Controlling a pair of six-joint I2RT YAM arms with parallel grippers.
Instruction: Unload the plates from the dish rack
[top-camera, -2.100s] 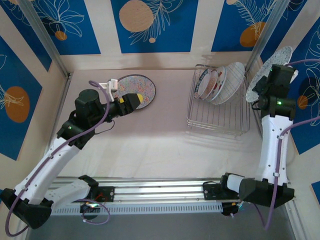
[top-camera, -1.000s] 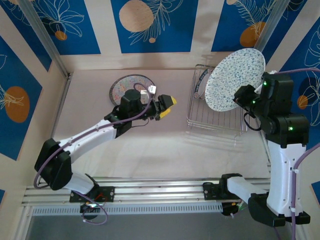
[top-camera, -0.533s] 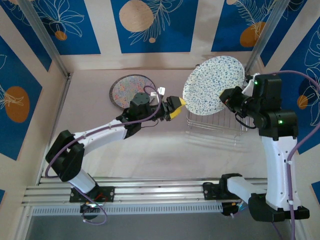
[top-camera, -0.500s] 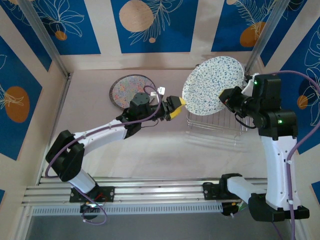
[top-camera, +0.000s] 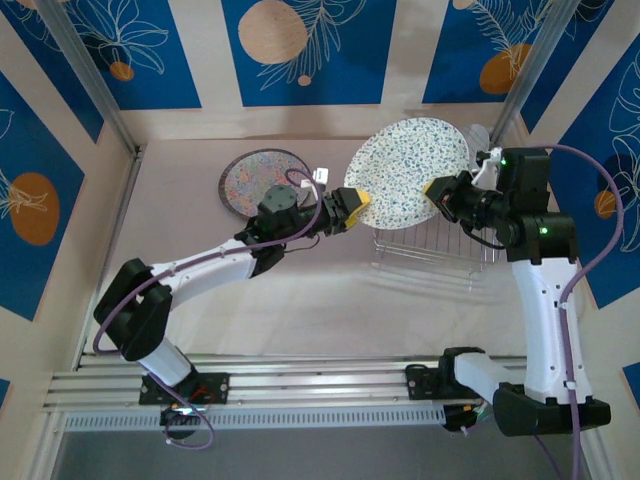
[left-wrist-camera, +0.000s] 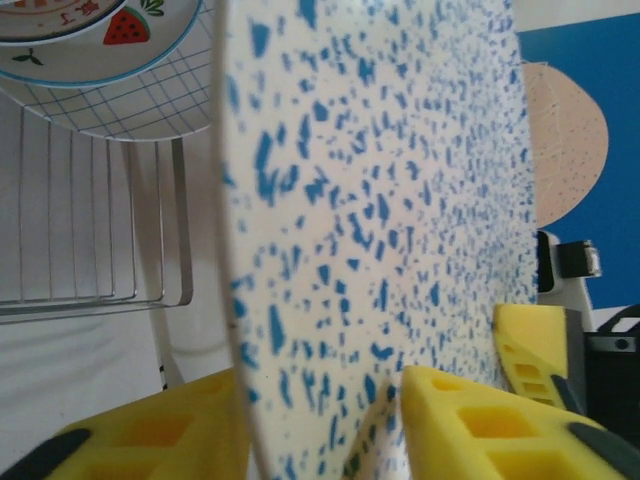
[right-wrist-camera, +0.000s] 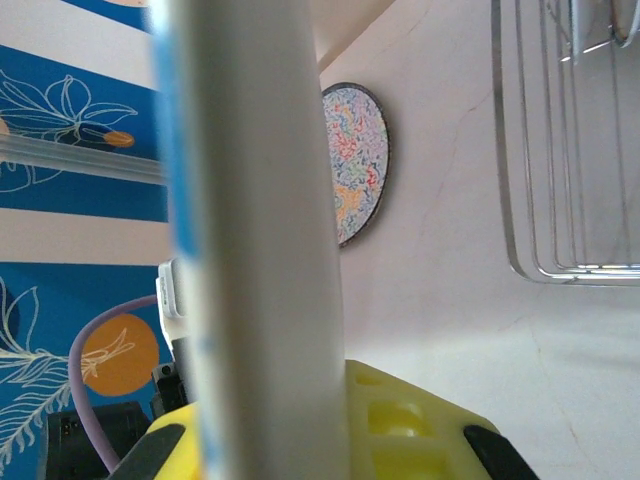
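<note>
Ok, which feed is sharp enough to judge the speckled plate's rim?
Right wrist: the speckled plate is a blurred pale band up close, the patterned plate behind it sharp. Left wrist: speckles crisp, near rim soft. Top external: evenly lit, sharp, no glare, best for the rim.

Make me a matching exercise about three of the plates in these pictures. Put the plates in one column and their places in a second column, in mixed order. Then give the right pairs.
Column A
1. speckled plate
2. swirl-patterned plate
3. watermelon plate

Column B
a. lying flat on the table
b. leaning in the dish rack
c. up in the air, its rim gripped by the right gripper

Pairs: 1-c, 2-a, 3-b
</note>
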